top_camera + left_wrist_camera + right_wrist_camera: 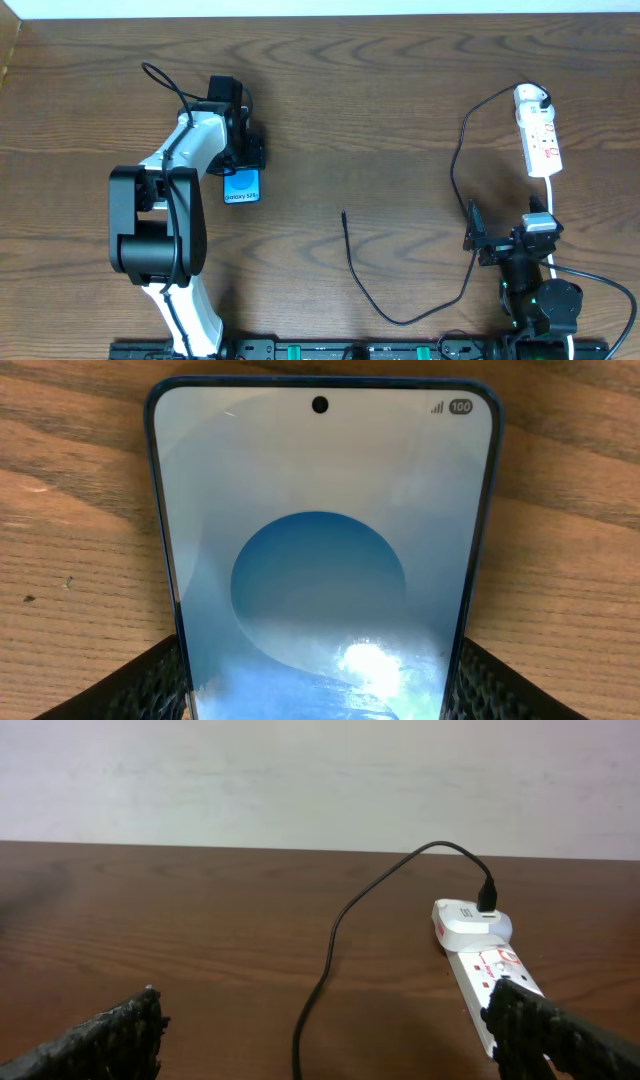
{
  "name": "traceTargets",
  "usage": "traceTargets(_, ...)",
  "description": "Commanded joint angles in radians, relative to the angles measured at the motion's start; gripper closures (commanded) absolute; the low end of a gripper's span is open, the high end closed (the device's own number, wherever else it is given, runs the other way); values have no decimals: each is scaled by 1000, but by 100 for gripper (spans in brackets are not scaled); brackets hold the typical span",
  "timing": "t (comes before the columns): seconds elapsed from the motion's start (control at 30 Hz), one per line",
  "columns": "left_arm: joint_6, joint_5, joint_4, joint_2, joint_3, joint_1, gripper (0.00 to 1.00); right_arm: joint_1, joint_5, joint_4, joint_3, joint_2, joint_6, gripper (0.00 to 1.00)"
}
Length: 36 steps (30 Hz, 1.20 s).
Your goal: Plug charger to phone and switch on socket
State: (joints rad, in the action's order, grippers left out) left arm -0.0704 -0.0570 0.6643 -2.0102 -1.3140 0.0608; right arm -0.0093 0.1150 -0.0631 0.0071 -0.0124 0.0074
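The phone (241, 187) lies flat on the wooden table at the left, its blue screen up; it fills the left wrist view (320, 560). My left gripper (240, 160) (320, 685) has a finger pressed against each long edge of the phone. The white socket strip (540, 140) (490, 970) lies at the far right. The black charger cable (352, 262) (325, 950) runs from its white plug in a long loop, and its tip (343, 214) lies loose mid-table. My right gripper (508, 228) (330, 1040) is open and empty, raised near the front right, facing the strip.
The strip's white cord (551, 195) runs toward the right arm's base. The left arm's white body (165, 230) stretches over the front left of the table. A pale wall (300, 780) stands behind the table's far edge.
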Motion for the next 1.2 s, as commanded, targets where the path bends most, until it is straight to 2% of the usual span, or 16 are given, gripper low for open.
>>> traceTargets(0.0,6,-14,2,-29,38,-3,51,9,-4,-4,-2,6,3,1)
traceTargets(0.07,6,-14,2,-29,38,-3,66,9,-4,-4,-2,6,3,1)
traceTargets(0.13,6,-13,2,-29,38,-3,93,9,-4,-4,-2,6,3,1)
traceTargets(0.5,25,-13,36,-21,11,-3,93,9,-4,-4,-2,6,3,1)
traceTargets(1.1,32,-14,87,127,-8,-3,93,9,-4,-4,-2,6,3,1)
traceTargets(1.17,32,-48,95,131,-8,-3,93,9,-4,-4,-2,6,3,1)
